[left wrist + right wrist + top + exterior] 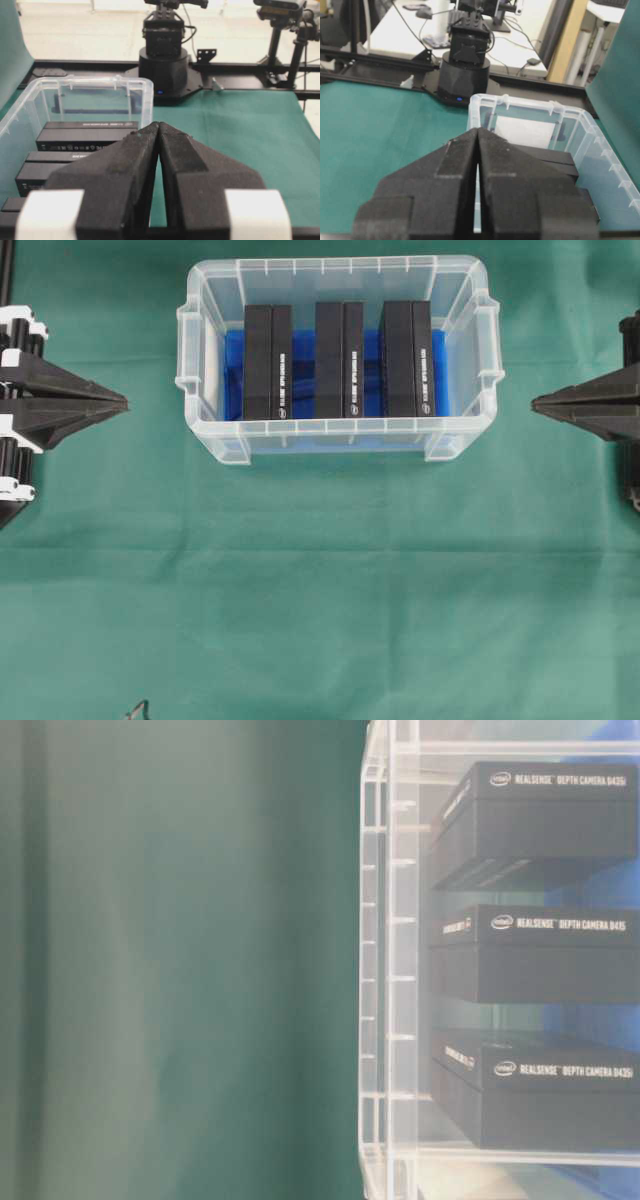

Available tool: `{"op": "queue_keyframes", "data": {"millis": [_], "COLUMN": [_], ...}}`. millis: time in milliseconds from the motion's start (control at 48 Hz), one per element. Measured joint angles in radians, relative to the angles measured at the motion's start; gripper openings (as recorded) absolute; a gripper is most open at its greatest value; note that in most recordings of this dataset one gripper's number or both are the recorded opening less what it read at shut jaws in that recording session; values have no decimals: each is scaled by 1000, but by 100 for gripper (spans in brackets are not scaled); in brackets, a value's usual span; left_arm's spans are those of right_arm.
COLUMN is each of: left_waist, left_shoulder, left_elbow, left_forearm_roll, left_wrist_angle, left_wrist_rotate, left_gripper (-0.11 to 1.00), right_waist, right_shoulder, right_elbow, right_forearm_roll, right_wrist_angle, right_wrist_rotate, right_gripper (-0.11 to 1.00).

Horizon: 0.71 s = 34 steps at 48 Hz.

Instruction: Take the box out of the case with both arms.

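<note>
With my left gripper (122, 400) and right gripper (536, 403) both closed empty at the frame's edges, I should open each before flanking a box (339, 360) upright in the case (210, 445), upper centre.

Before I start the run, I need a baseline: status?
Left hand and right hand shut, empty, either side of the case. Three black boxes on edge inside, untouched. No lid; path clear.
</note>
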Motion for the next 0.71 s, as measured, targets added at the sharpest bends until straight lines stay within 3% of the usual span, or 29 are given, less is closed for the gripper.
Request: {"op": "queue_keyframes", "data": {"millis": [229,417,708], "left_waist": [0,0,0], "left_shoulder": [-2,-21,-20], "left_elbow": [-25,-74,-336], "left_forearm_roll": [15,17,17], "left_wrist_angle": [17,52,348], "left_wrist_rotate": [-3,-18,-25], "left_gripper": [1,1,1], "right_waist": [-2,-2,-3], "right_shoulder": [17,6,14], "right_elbow": [-31,-121,-408], "right_forearm_roll": [2,2,2], "right_wrist_angle": [58,143,469], "right_wrist_rotate": [9,37,178], "right_gripper": [0,0,0]}}
